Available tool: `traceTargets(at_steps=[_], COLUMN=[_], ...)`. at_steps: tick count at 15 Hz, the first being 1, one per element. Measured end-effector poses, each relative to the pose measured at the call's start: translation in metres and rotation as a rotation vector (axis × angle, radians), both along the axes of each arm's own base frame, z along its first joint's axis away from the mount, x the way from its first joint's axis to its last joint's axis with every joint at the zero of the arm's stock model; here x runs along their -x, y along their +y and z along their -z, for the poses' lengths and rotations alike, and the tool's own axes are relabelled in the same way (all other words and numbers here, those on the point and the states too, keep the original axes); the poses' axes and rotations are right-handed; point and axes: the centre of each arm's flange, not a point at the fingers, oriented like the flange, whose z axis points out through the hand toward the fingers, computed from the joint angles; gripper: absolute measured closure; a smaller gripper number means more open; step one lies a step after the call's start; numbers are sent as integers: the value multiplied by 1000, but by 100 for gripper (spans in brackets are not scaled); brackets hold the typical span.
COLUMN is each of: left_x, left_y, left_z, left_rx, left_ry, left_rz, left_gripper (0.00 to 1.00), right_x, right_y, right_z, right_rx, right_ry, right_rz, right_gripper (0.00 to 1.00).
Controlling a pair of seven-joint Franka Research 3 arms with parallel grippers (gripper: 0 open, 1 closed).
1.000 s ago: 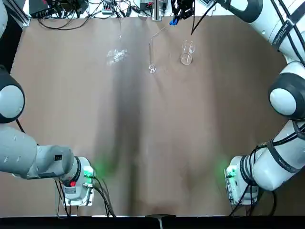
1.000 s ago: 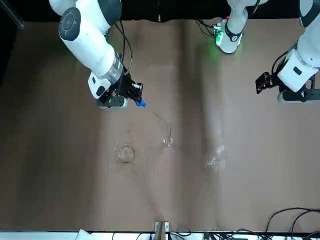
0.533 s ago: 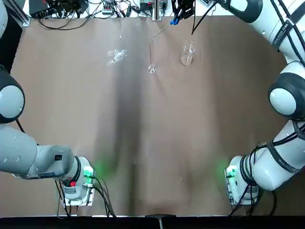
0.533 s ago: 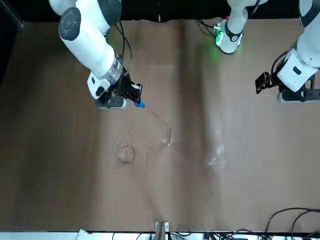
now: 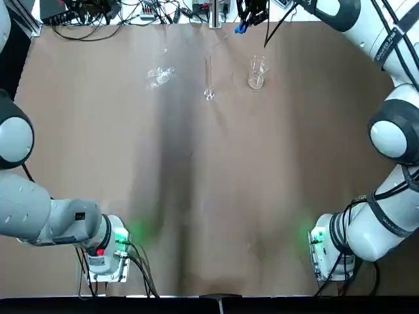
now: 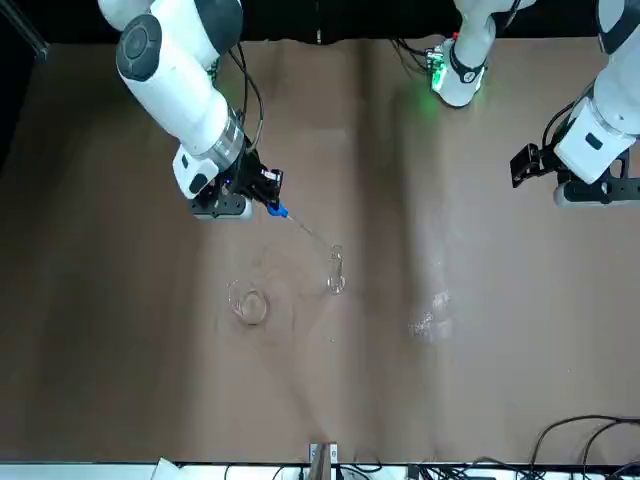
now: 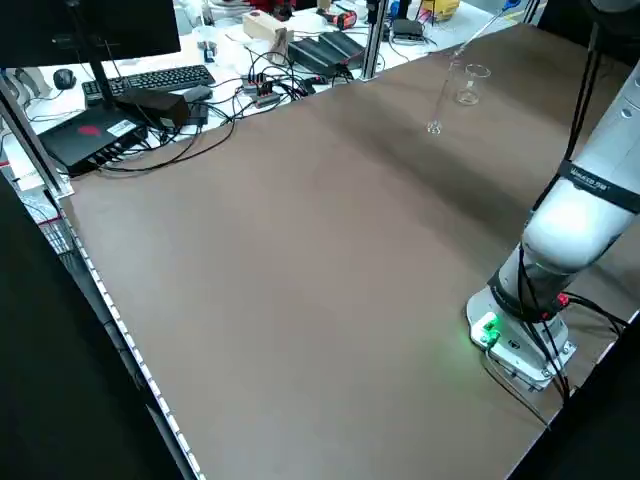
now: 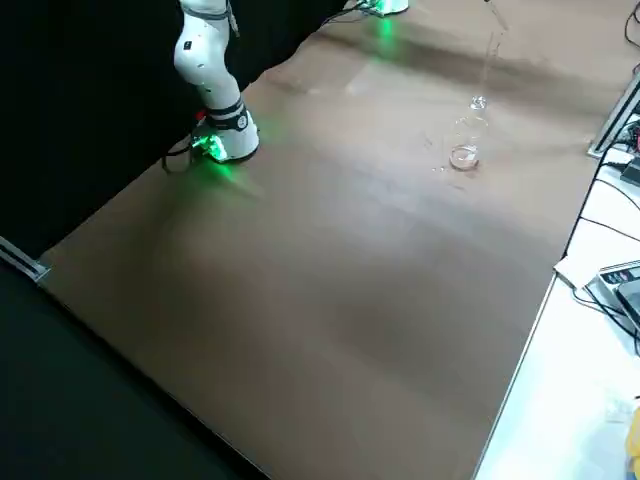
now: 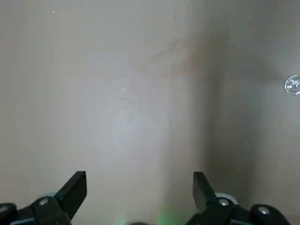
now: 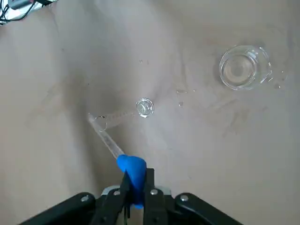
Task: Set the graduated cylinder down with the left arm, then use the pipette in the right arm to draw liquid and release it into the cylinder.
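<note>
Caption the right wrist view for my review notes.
Gripper pinching a pipette's blue bulb, its tip by the graduated cylinder's mouth.

Even, fairly bright light is cast over the tabletop [image 5: 216, 196] in the top view, where soft dark bands are seen running down left of centre and right of centre. Green glows are thrown low in that frame, at left and right. In the right side view, the lower-right white surface [image 8: 560, 370] is washed out by glare.

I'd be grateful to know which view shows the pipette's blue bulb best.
The right wrist view: the pipette's blue bulb appears large there, between the right hand's fingers. The top and front views show it small beside that hand; the left wrist view lacks it.
</note>
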Motion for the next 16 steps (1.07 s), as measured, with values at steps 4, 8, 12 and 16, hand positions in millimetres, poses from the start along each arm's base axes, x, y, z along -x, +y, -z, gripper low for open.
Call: traceTargets(at_steps=[4,8,12,16], left_x=[0,0,0,0], left_y=[0,0,0,0], left_z=[0,0,0,0], left_rx=[0,0,0,0], left_ry=[0,0,0,0], left_rz=[0,0,0,0], left_gripper=[0,0,0,0], right_x=[-1,-4,-18,-39], right_y=[-2,-6,-32,-79], right_z=[0,0,2,5], right_rx=[5,8,17,35], right_ry=[-3,-5,8,19], right_rz=[3,10,44,43], right_gripper=[88,88,88,88])
